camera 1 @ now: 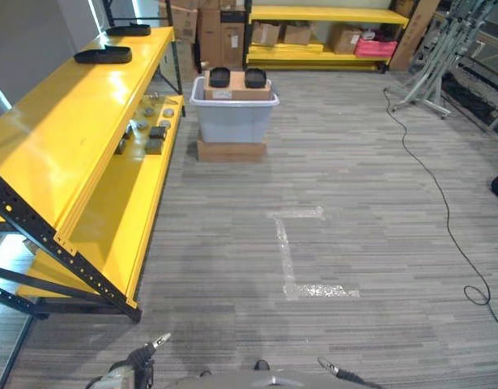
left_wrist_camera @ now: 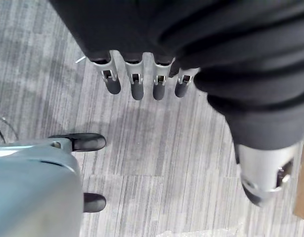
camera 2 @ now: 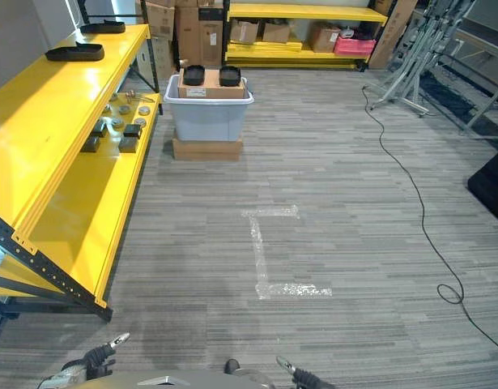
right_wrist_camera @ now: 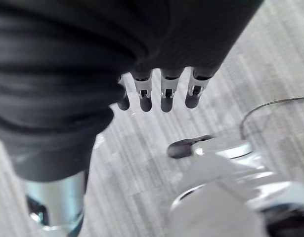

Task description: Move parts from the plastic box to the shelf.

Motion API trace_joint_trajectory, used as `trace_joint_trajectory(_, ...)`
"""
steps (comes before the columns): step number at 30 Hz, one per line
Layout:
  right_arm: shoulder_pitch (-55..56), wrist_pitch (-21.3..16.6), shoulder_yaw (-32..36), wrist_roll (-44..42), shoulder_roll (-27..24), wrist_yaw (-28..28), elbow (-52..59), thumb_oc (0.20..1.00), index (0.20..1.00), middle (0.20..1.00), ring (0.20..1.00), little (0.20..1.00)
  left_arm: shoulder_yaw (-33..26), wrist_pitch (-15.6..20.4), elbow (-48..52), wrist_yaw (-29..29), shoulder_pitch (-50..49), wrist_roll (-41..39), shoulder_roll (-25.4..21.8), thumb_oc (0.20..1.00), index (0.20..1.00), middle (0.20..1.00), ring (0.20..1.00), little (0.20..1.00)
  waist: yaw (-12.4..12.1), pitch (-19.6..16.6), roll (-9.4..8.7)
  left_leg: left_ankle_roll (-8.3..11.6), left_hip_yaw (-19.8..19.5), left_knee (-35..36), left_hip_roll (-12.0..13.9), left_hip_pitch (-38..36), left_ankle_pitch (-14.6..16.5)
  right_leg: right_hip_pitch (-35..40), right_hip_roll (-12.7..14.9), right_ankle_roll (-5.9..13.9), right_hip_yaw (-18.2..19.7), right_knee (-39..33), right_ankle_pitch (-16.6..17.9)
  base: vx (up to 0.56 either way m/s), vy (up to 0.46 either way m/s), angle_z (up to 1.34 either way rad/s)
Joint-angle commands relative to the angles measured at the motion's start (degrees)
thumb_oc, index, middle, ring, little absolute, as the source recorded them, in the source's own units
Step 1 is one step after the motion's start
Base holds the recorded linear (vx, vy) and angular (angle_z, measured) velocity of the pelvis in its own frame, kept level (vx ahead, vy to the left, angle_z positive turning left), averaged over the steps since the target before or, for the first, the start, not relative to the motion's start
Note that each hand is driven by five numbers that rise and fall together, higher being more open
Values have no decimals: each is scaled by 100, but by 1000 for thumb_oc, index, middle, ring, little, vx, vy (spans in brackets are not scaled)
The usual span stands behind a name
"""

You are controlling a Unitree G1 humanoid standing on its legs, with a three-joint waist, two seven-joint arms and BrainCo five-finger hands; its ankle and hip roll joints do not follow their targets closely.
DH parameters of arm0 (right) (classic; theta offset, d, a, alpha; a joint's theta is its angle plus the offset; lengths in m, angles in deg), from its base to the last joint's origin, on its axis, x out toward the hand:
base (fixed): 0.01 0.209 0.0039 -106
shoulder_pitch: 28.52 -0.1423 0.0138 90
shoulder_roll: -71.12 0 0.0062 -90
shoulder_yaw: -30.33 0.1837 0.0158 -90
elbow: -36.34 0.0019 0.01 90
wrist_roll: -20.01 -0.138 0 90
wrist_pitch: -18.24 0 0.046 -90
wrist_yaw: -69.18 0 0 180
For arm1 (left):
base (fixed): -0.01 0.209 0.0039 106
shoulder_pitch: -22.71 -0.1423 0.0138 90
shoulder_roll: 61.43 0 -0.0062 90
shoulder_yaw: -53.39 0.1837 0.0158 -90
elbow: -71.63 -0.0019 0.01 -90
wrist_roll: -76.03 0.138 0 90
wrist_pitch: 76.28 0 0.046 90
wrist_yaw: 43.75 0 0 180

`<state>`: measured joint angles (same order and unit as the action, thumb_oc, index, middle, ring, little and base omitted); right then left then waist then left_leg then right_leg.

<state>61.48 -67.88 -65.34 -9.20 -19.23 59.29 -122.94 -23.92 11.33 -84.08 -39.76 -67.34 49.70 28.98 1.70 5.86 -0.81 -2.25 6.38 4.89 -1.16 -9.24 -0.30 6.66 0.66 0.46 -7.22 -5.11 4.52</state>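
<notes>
I'm well back from everything w/ both hands down at my sides: left hand (left_wrist_camera: pixel 142 79) hangs w/ fingers straight and relaxed, nothing in it, bare carpet (camera 1: pixel 354 243) past the tips; right hand (right_wrist_camera: pixel 161 94) same, fingers loose and apart from the thumb, holding nothing. Step in hand, as I judge it, is the walk-up to the pick, not the pick itself. To do it well I'd go straight ahead, keep the yellow shelf (camera 1: pixel 62 138) off my left hand w/ clearance so the arm doesn't clip its edge, and stop square to the box w/ both hands able to reach over the rim. Containers, big to small: the grey plastic box (camera 1: pixel 232 117) sits far ahead of both hands, slightly left of centre, on a flat cardboard base (camera 1: pixel 231 151); inside it a cardboard carton (camera 1: pixel 237 91) stands up past the rim, and on that rest two black parts (camera 1: pixel 237 77) side by side, the task's things, both not yet moved. On the shelf's top deck, far ahead-left of my left hand, lie two black trays (camera 1: pixel 103 55); what they hold I can't tell. Lower deck carries a scatter of small parts (camera 1: pixel 151 130), dark blocks and round metal bits, loose, no container.
</notes>
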Motion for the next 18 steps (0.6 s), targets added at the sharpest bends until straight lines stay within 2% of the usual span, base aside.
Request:
trace_joint_trajectory(1,-300,-470,-216,234,-157,-139,-232,1000,1000,1000,1000,1000,-67,510,-333,-307,356,24,84,1000,1000,1000,1000,1000,-22,72,55,-8,305,-16,-39,-60,475,280,55,276,-184,87,-660,0,0,0)
trace_joint_trajectory(3,-297,-544,-262,315,-166,7,-191,1000,1000,1000,1000,1000,-90,712,-314,-378,366,3,54,1000,1000,1000,1000,1000,-33,67,42,-12,291,-24,-52,-65,480,293,60,278,-183,85,-661,0,0,0)
trace_joint_trajectory(4,-284,-460,-247,-6,-217,-10,-196,1000,1000,1000,1000,1000,-117,838,-272,-452,391,47,15,1000,1000,1000,1000,1000,-51,65,28,-17,269,-30,-57,-71,489,308,62,278,-194,85,-668,0,0,0)
trace_joint_trajectory(7,-289,-366,-165,-62,-274,-20,-212,1000,1000,1000,1000,1000,-87,944,-206,-541,452,377,-57,1000,1000,1000,1000,1000,-71,84,16,-29,242,-41,-70,-71,500,310,64,281,-207,101,-677,-3,-3,1)
trace_joint_trajectory(13,-223,-464,49,-265,-322,96,-406,1000,1000,1000,1000,1000,39,994,-169,-583,455,666,-133,1000,1000,1000,1000,1000,-99,89,40,-42,196,-11,-86,-107,513,328,88,303,-268,104,-686,10,3,5)
trace_joint_trajectory(18,-225,-279,56,-461,-240,-52,-434,1000,1000,1000,1000,1000,176,970,-179,-526,439,939,-108,1000,1000,1000,1000,1000,-111,104,61,-55,191,-22,-101,-79,506,298,115,322,-283,126,-685,3,5,1)
